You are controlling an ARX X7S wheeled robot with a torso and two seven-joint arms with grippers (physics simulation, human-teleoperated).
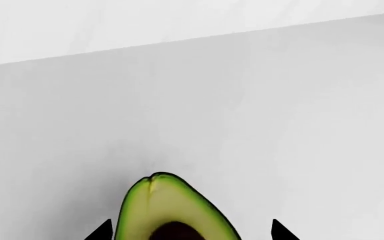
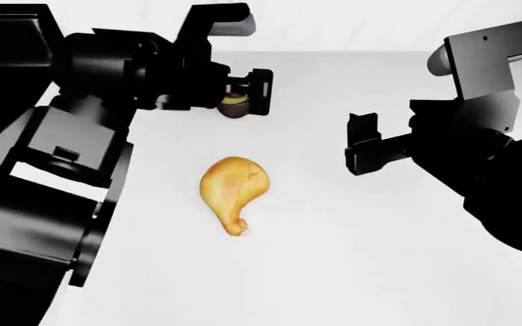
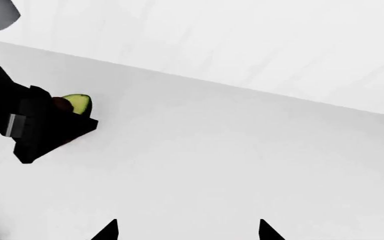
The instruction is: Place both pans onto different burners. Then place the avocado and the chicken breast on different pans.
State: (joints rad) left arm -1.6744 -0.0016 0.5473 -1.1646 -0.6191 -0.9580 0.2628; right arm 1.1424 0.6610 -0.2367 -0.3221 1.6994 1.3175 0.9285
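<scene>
Chicken breast (image 2: 232,191) on white counter (image 2: 334,258); left tool (image 2: 242,102) straddling avocado (image 1: 172,212), grip unclear; right tool (image 2: 363,151) spread, empty.

Bright even light, faint shadows, sharp

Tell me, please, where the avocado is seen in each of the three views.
Left wrist view: avocado at the bottom centre, between the left gripper's jaws.
Head view: upper centre, between the jaws of the left gripper.
Right wrist view: left side, partly behind the left gripper.
Shared landmark: the white counter.
</scene>
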